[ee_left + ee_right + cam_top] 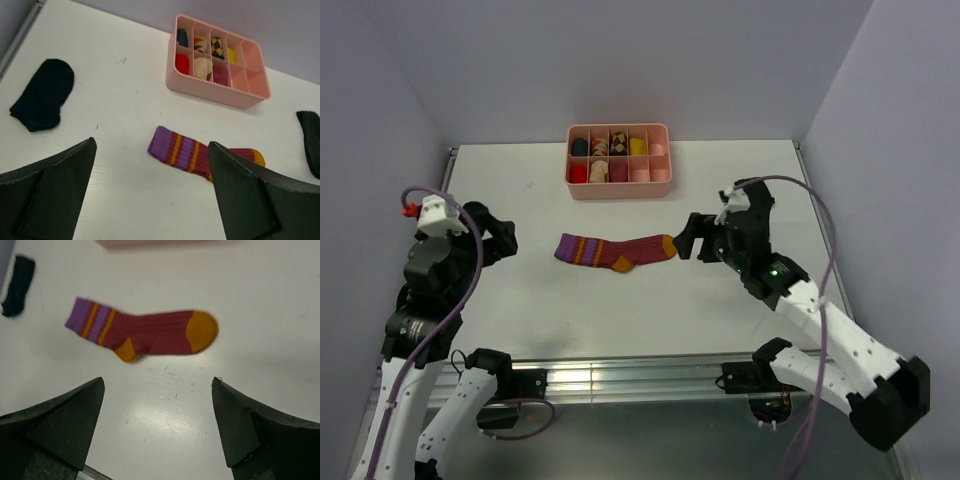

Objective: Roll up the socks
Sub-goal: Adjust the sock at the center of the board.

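Observation:
The purple-and-maroon striped sock (616, 252) lies flat in the middle of the table, cuff to the left and orange toe to the right. It also shows in the left wrist view (187, 155) and the right wrist view (145, 332). My left gripper (505, 243) is open and empty, left of the cuff and above the table (152, 143). My right gripper (692, 238) is open and empty, just right of the toe (157, 381). One black sock (42, 95) lies far left and shows in the right wrist view (19, 285). The other black sock (311, 142) lies at the right. Both are partly hidden in the top view.
A pink divided tray (618, 189) with several rolled socks stands at the back centre of the table, also in the left wrist view (215, 92). Walls close the table at the back and both sides. A metal rail runs along the near edge.

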Robot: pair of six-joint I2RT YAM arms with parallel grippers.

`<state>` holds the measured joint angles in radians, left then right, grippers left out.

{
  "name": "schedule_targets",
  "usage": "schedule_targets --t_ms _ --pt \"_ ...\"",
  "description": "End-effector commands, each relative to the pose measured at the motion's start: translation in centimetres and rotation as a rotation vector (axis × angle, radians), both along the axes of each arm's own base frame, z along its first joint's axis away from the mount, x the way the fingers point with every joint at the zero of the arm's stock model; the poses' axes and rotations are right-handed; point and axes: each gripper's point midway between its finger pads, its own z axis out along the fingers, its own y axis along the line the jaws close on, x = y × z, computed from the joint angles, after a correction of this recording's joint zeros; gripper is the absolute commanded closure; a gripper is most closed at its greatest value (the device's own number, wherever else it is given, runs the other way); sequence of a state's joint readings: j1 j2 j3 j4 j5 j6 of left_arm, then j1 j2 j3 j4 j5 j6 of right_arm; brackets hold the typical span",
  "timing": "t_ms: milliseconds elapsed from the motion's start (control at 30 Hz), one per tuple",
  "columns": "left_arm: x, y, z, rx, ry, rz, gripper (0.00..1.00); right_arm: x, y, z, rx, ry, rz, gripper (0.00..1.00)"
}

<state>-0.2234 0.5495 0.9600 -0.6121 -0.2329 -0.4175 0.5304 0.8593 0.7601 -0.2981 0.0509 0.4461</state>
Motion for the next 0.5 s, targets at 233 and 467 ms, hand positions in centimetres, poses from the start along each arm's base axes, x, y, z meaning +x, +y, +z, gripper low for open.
schedule_targets --t_ms 233,467 --pt "3.9 -2.7 -5.2 -0.041 -0.008 -0.087 0.01 3.4 7.9 -7.7 0.051 0.205 0.021 0.27" --pt "4.0 -3.2 -6.6 -0.032 -0.08 -0.126 0.0 6.7 9.5 -12.5 -0.004 0.241 -0.026 0.43"
